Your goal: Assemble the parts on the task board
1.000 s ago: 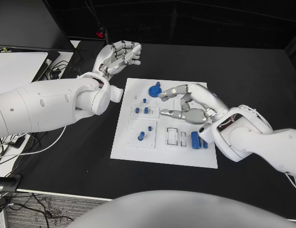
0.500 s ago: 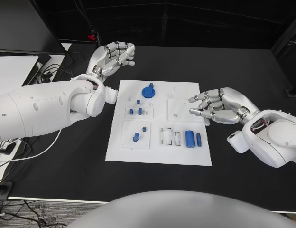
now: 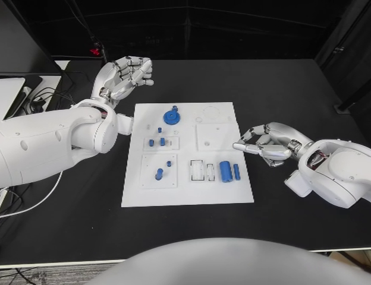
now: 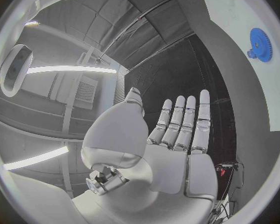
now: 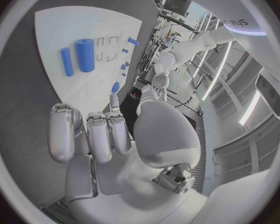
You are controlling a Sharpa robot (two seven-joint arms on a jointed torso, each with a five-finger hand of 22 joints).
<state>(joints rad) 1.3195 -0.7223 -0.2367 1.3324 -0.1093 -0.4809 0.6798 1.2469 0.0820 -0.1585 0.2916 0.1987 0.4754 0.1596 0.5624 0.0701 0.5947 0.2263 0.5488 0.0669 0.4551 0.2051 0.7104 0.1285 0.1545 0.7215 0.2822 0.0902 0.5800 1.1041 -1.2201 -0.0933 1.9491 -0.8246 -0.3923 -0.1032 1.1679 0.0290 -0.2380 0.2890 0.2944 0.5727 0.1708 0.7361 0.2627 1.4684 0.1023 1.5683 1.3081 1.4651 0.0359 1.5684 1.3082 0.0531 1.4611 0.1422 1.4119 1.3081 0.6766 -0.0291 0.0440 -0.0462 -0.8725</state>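
1. Head view: your right hand [image 3: 267, 144] sits just off the board's [image 3: 189, 193] right edge, fingers curled in and nothing in them. The thick blue cylinder [image 3: 226, 171] and the thin pin [image 3: 236, 171] lie on the board just beside that hand, toward you. The blue gear [image 3: 173, 116] stands at the far end, near your left hand [image 3: 125, 74], which is raised over bare table beyond the board's far left corner, fingers loosely bent, holding nothing. For the next pick, I judge the right hand should spread its fingers before it comes down, and come from above so the pin isn't knocked.

2. Left wrist view: the left palm [image 4: 171, 149] faces out with its fingers straight and side by side, nothing between them. The gear [image 4: 259, 44] is well apart from those fingertips, off to the board side.

3. Right wrist view: the right-hand fingers [image 5: 90, 129] are folded down over the palm, empty. The cylinder [image 5: 85, 55] and pin [image 5: 67, 61] lie ahead of the fingertips, not touching.
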